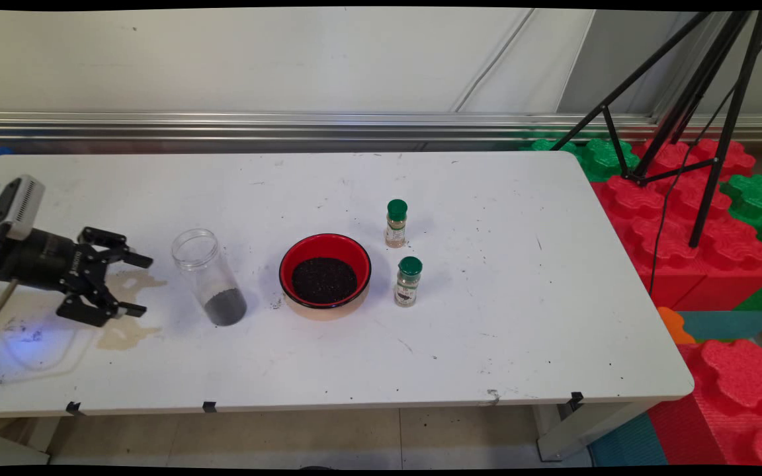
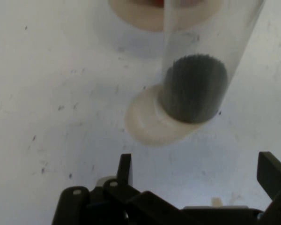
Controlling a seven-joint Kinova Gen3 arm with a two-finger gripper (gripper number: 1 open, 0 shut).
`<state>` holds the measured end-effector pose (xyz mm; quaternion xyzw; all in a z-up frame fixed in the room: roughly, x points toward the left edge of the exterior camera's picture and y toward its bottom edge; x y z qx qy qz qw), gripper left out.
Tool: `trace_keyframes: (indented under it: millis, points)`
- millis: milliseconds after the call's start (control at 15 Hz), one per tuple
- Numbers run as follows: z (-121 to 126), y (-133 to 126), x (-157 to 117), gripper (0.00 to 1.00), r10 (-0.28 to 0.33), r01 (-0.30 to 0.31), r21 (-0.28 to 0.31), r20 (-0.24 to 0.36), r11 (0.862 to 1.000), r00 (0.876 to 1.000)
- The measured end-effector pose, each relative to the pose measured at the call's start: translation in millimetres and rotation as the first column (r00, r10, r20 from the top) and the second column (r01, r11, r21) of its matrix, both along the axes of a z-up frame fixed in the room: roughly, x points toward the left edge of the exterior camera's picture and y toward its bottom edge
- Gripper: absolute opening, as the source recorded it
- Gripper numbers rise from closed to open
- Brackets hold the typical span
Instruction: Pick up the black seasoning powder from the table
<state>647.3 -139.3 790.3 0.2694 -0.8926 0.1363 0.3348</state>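
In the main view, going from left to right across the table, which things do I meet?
gripper → clear jar → red bowl → two green-capped spice bottles, far one and near one, overlapping sideways.

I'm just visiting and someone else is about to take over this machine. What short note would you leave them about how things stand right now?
Gripper: open, empty, low over the table's left end, pointing at the clear jar and not touching it.
Clear jar: upright, lidless, a little dark grain at the bottom.
Red bowl: right of the jar, holds dark grains.
Two green-capped spice bottles: upright, right of the bowl, caps on.
Table: brownish shadows under the gripper, a few scattered specks.
Done or left: no job is stated, so neither can be read.
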Motion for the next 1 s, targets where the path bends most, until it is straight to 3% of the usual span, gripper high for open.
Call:
trace_keyframes:
  millis: [533,1000]
  points:
    - [-31,-16,-8,1.0,-0.067,0.064,-0.04,-0.094,0.997,0.993]
    - [-47,-30,-15,1.0,-0.108,0.096,-0.075,-0.173,0.993,0.979]
